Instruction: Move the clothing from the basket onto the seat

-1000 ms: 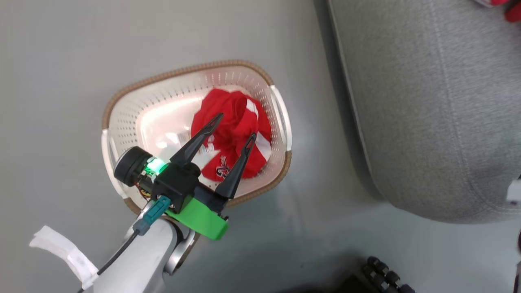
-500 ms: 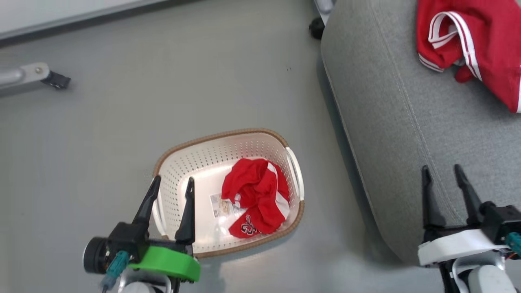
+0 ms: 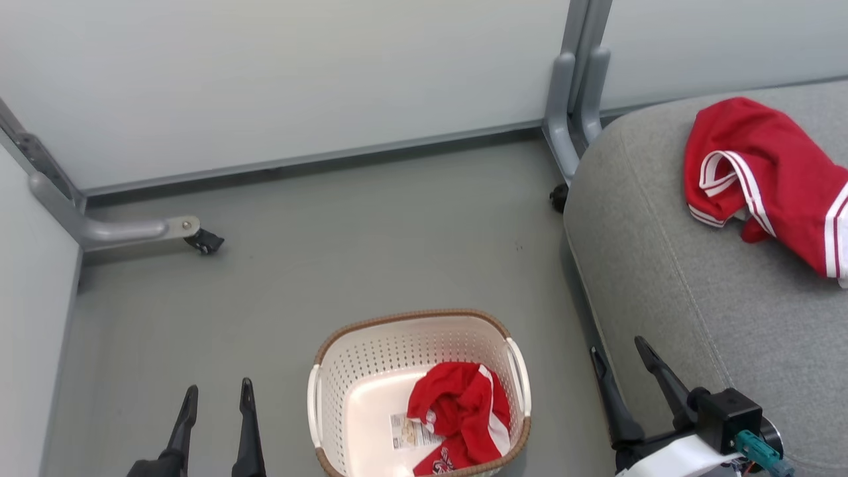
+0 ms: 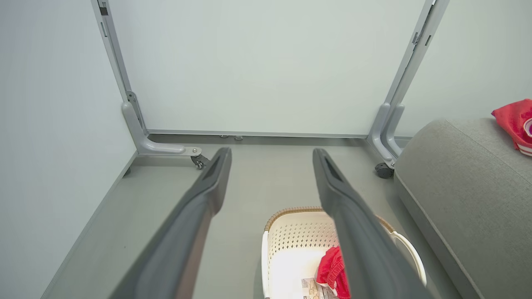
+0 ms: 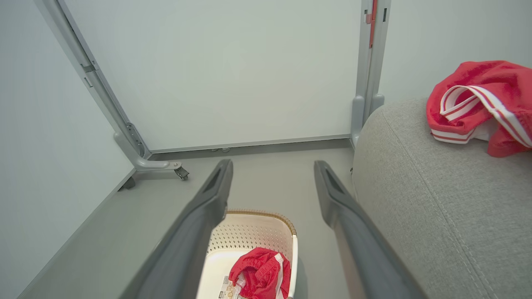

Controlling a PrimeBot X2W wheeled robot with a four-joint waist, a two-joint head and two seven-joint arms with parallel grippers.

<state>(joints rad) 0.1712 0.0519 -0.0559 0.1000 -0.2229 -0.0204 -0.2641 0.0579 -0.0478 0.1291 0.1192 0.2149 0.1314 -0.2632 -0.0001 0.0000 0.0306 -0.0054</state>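
Note:
One red garment with white stripes point(image 3: 762, 175) point(image 5: 482, 101) point(image 4: 515, 120) lies on the light-grey seat point(image 3: 695, 278) point(image 5: 415, 195) point(image 4: 457, 182). A second crumpled red garment point(image 3: 464, 417) point(image 5: 259, 274) point(image 4: 330, 270) lies in the cream basket point(image 3: 371, 371) point(image 5: 249, 228) point(image 4: 291, 232) on the floor, beside a paper label. My left gripper point(image 3: 217, 397) point(image 4: 271, 155) is open and empty, left of the basket. My right gripper point(image 3: 619, 351) point(image 5: 272, 168) is open and empty, at the seat's front edge, right of the basket.
Pale partition panels stand behind and to the left on grey metal legs with castors point(image 3: 202, 240) point(image 3: 558, 197). A grey upright post point(image 3: 576, 79) rises beside the seat's far corner. Grey floor point(image 3: 331, 252) surrounds the basket.
The head camera has tilted up and back, so the basket sits lower in the picture. My left gripper has withdrawn from above the basket to its left. The right gripper has come into view.

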